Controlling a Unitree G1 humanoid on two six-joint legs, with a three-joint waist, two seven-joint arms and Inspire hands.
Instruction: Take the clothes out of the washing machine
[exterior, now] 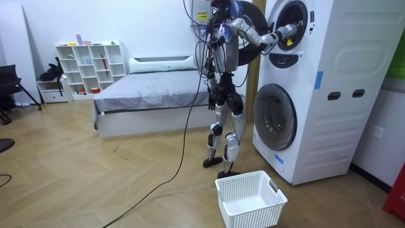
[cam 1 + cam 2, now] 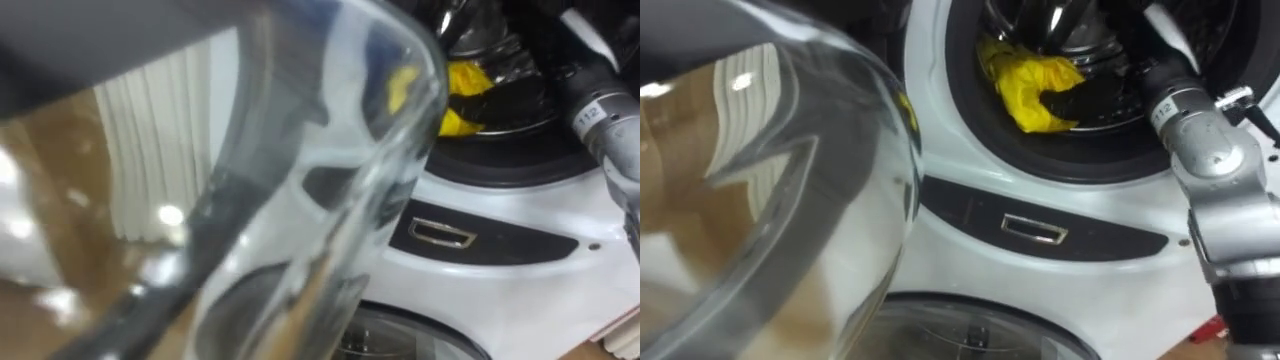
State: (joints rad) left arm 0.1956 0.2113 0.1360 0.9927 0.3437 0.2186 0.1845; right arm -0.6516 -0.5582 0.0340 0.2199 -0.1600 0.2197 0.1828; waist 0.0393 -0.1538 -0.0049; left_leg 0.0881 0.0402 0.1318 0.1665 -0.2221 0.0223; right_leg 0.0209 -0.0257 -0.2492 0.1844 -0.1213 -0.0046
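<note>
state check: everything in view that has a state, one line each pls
upper door: swung open.
lower door: closed.
yellow cloth: bunched at the mouth of the upper drum, not yet out.
right robot hand: inside the upper drum, open at the yellow cloth.
basket: upright on the floor in front of the machine, nothing in it.

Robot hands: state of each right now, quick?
Left robot hand: cannot be told.
Right robot hand: open at the crumpled yellow cloth.
</note>
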